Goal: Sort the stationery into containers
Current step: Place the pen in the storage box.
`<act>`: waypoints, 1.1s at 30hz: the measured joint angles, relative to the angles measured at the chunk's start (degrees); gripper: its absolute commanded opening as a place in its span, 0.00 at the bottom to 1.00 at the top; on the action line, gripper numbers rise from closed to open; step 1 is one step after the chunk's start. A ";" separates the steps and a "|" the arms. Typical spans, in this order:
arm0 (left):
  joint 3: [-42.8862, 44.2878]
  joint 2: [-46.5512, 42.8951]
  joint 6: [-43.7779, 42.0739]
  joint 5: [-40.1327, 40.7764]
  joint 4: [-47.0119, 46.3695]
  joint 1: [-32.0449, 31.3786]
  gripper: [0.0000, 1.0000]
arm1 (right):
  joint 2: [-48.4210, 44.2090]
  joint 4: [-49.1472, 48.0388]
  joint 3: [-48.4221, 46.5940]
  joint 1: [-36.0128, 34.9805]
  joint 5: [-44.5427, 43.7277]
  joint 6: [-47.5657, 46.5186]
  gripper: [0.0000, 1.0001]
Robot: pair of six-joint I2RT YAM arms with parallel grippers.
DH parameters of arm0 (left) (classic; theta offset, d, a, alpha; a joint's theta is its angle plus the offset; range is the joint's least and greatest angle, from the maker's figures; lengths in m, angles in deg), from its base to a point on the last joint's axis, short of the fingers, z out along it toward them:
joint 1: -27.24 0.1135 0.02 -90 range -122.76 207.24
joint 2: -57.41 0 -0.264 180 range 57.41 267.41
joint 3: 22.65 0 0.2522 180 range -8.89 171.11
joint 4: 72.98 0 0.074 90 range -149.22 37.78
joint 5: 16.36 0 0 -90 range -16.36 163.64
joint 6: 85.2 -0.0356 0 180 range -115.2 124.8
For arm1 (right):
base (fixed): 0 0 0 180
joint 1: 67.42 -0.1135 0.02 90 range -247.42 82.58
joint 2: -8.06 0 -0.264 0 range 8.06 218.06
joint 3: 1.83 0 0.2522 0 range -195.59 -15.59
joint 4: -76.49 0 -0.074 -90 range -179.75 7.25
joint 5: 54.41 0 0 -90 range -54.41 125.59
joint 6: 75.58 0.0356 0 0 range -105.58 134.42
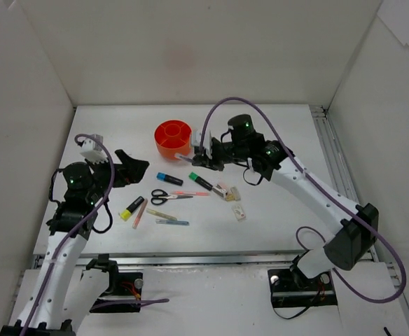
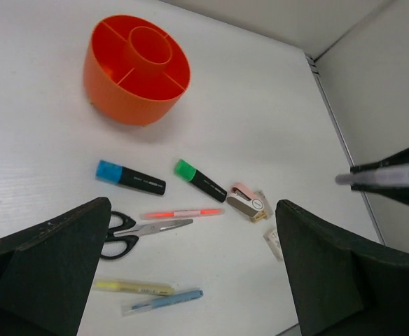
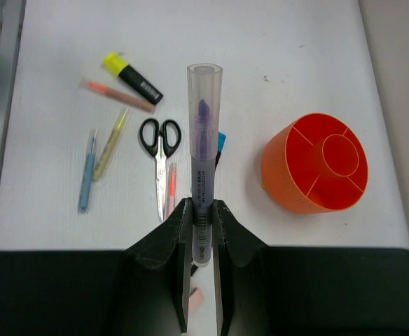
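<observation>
Your right claw [image 3: 202, 213] is clamped on a purple highlighter [image 3: 204, 133], held level near the orange organiser [image 3: 316, 164]; carry it over a ring compartment, tip it nose-down, then let go. Your left claw [image 2: 190, 269] gapes wide and empty above the scissors [image 2: 138, 231] on the table [image 1: 281, 140].

White links [image 1: 309, 187] are joined by black joints [image 1: 241, 129] with green lights [image 1: 71, 179]; purple cables [image 1: 257, 105] are looped behind the black left gripper [image 1: 136, 162] and right gripper [image 1: 192, 160].

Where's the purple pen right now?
The purple pen is clamped in the right gripper, held above the table; in the right wrist view it sits between the scissors and the orange organiser.
</observation>
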 measured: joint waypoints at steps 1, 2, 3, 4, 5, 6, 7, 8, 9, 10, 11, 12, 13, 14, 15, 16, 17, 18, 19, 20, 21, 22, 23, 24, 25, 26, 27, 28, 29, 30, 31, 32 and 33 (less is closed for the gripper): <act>-1.01 -2.12 0.22 1.75 1.27 0.07 0.99 | 1.49 -1.09 -1.18 1.22 1.40 2.47 0.00; -2.08 -4.24 0.55 3.41 2.40 0.07 0.99 | 2.91 -3.10 -1.86 2.34 2.56 5.53 0.00; -3.06 -5.92 0.79 4.90 3.37 0.07 1.00 | 4.22 -5.70 -2.05 3.28 3.30 8.50 0.00; -4.17 -7.58 1.01 6.38 4.61 0.07 0.99 | 5.53 -8.59 -2.03 4.15 3.80 11.50 0.00; -5.16 -9.09 1.29 7.82 5.97 0.07 1.00 | 6.78 -11.61 -2.01 4.83 3.82 14.60 0.00; -5.99 -10.36 1.46 9.11 7.19 0.07 1.00 | 8.17 -15.04 -1.92 5.53 3.58 17.90 0.00; -6.69 -11.34 1.62 10.12 8.28 0.07 1.00 | 9.29 -18.05 -1.68 6.03 3.39 20.52 0.00; -7.23 -12.22 1.77 10.95 9.07 0.07 0.99 | 10.43 -21.42 -1.38 6.51 2.73 23.30 0.00; -7.80 -12.96 1.97 11.76 9.77 0.07 1.00 | 11.58 -23.96 -1.27 6.86 2.01 25.70 0.00; -8.22 -13.44 2.21 12.39 10.64 0.07 0.99 | 12.76 -26.56 -1.27 7.06 1.29 27.89 0.00; -8.66 -13.68 2.34 12.96 11.15 0.07 1.00 | 13.99 -29.16 -1.29 7.26 0.44 30.08 0.00; -9.22 -13.88 2.43 13.42 11.41 0.07 0.99 | 15.30 -31.36 -1.31 7.32 -0.46 32.13 0.00; -9.84 -13.90 2.56 13.81 11.45 0.09 1.00 | 16.70 -33.44 -1.44 7.34 -1.33 33.81 0.00; -10.54 -13.88 2.71 14.27 11.50 0.20 1.00 | 18.03 -35.39 -1.64 7.37 -2.16 35.32 0.00; -11.23 -13.77 2.84 14.58 11.63 0.35 0.99 | 19.61 -37.22 -1.84 7.37 -3.26 36.54 0.00; -11.85 -13.49 2.99 14.86 11.82 0.42 0.99 | 21.14 -39.01 -2.01 7.37 -4.42 37.59 0.00; -12.20 -13.05 3.10 14.97 11.96 0.44 1.00 | 22.69 -40.61 -2.16 7.34 -5.66 38.29 0.00; -12.46 -12.46 3.26 15.15 12.04 0.44 1.00 | 24.24 -41.79 -2.36 7.28 -6.93 38.88 0.00; -12.52 -11.82 3.34 15.28 12.11 0.44 0.99 | 25.62 -42.66 -2.67 7.23 -8.04 39.30 0.00; -12.55 -11.23 3.41 15.28 12.09 0.44 1.00 | 27.04 -43.43 -3.06 7.23 -9.22 39.47 0.00; -12.55 -10.67 3.41 15.28 12.09 0.44 0.99 | 28.22 -43.91 -3.41 7.17 -10.23 39.58 0.00; -12.55 -10.14 3.41 15.28 12.07 0.44 0.99 | 29.51 -44.44 -4.02 7.02 -11.23 39.56 0.00; -12.57 -9.73 3.39 15.28 12.04 0.44 0.99 | 30.75 -45.11 -4.72 6.97 -12.22 39.58 0.00; -12.59 -9.51 3.39 15.28 12.02 0.44 0.99 | 32.00 -45.70 -5.46 6.93 -13.27 39.52 0.00; -12.59 -9.29 3.39 15.28 11.96 0.44 0.99 | 33.07 -46.12 -6.12 6.93 -14.12 39.45 0.00; -12.61 -9.11 3.37 15.28 11.82 0.44 0.99 | 34.03 -46.58 -6.69 6.93 -14.88 39.41 0.01; -12.63 -9.05 3.34 15.28 11.76 0.44 0.99 | 34.93 -47.10 -7.15 6.91 -15.56 39.36 0.01; -12.66 -9.07 3.28 15.28 11.72 0.44 1.00 | 35.80 -47.56 -7.69 6.88 -16.06 39.34 0.02; -12.68 -9.09 3.15 15.28 11.58 0.44 0.99 | 36.68 -48.19 -8.07 6.86 -16.50 39.30 0.02; -12.70 -9.14 3.08 15.28 11.45 0.44 0.99 | 37.46 -48.57 -8.41 6.86 -16.72 39.28 0.03; -12.79 -9.25 2.91 15.28 11.28 0.44 0.99 | 38.23 -48.94 -8.76 6.80 -16.90 39.23 0.03; -12.94 -9.33 2.75 15.28 11.13 0.44 1.00 | 38.84 -49.24 -8.96 6.60 -16.90 39.15 0.03; -13.16 -9.44 2.69 15.28 11.04 0.44 1.00 | 39.21 -49.46 -9.03 6.54 -16.98 38.93 0.03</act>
